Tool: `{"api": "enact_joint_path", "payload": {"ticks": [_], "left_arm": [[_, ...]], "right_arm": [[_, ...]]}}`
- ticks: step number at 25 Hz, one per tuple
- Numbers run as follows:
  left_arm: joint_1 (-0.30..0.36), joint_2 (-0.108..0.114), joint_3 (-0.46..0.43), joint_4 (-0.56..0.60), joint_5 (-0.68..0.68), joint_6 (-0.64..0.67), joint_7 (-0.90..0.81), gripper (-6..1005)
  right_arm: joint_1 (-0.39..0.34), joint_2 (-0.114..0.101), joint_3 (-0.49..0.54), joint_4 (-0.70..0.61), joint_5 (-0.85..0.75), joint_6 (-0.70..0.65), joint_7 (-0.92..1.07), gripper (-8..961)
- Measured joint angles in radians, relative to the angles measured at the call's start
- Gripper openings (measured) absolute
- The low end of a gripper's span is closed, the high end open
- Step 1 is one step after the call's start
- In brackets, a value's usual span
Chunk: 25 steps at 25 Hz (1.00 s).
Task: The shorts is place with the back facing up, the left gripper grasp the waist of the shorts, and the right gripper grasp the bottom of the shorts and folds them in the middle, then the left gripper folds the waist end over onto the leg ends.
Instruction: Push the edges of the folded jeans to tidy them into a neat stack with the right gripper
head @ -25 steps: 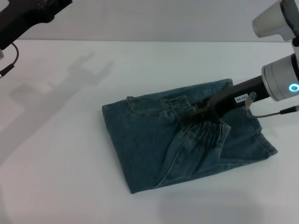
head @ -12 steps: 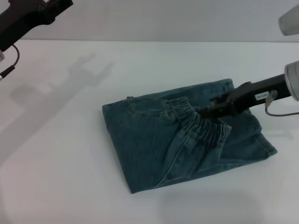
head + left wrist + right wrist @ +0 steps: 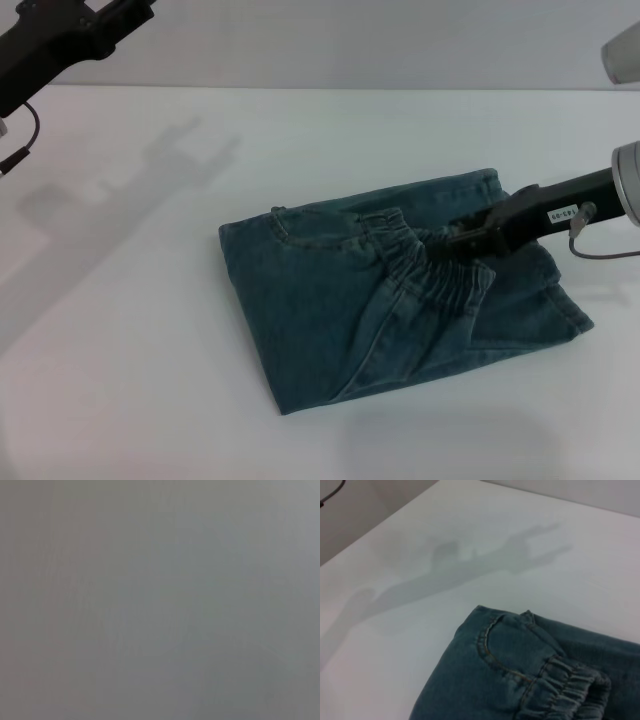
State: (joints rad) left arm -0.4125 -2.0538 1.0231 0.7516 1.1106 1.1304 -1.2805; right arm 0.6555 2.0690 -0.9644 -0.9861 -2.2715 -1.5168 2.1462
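Observation:
The faded blue denim shorts (image 3: 320, 310) lie folded in a compact bundle on the white table (image 3: 130, 360). The ruffled elastic waist (image 3: 445, 275) rests on top of the bundle, toward its right side, short of the leg ends (image 3: 572, 318) at the right edge. My right gripper (image 3: 450, 240) hovers just at the waist's far edge, open, with nothing between its fingers. The right wrist view shows the shorts (image 3: 480, 690) and the gathered waist (image 3: 570, 680) close up. My left gripper (image 3: 110, 15) is raised at the top left, far from the shorts. The left wrist view shows only blank grey.
Bare white tabletop (image 3: 420, 430) surrounds the shorts on all sides. The arms' shadows (image 3: 130, 180) fall on the table at the left. A cable (image 3: 590, 245) loops off the right arm above the shorts' right side.
My right gripper has drawn back to the right. The waist stays lying on the folded shorts. The left arm has barely moved.

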Motion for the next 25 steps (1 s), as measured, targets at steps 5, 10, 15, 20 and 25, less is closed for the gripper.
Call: {"api": "enact_joint_path", "payload": {"ticks": [5,10,15,20,25], "left_arm": [[0.002,0.000,0.000,0.000,0.000,0.004,0.000,755],[0.003,0.000,0.000,0.000,0.000,0.009,0.000,755],[0.003,0.000,0.000,0.001,0.000,0.011,0.000,755],[0.003,0.000,0.000,0.000,0.000,0.011,0.000,755],[0.003,0.000,0.000,0.000,0.000,0.011,0.001,755]], "right_arm": [[-0.009,0.002,-0.008,0.005,0.009,-0.001,0.001,613],[-0.009,0.002,-0.008,0.024,0.009,0.003,0.001,613],[0.001,0.004,-0.015,0.033,0.018,0.006,0.000,613],[0.021,0.003,-0.057,0.066,0.057,0.009,-0.007,612],[0.040,0.004,-0.112,0.078,0.058,0.012,-0.008,613]]}}
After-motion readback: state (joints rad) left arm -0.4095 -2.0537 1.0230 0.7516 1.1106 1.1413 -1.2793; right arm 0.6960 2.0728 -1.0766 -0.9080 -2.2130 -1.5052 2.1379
